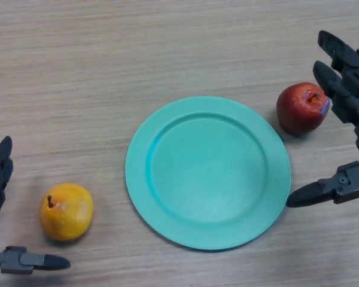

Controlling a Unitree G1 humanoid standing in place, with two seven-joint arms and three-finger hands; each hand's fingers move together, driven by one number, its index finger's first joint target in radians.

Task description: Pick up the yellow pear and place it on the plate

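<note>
A yellow pear [66, 211] with a short brown stem lies on the wooden table at the lower left. To its right, the turquoise plate [207, 171] sits in the middle with nothing on it. My left hand [0, 179] shows at the left edge, open, its fingers above-left of the pear and its thumb below it, not touching. My right hand [347, 84] is at the right edge, open, its fingers just right of a red apple and its thumb near the plate's right rim.
A red apple [301, 107] rests on the table just beyond the plate's upper right rim, close to my right hand's fingers. The wooden table [107, 72] stretches across the whole view.
</note>
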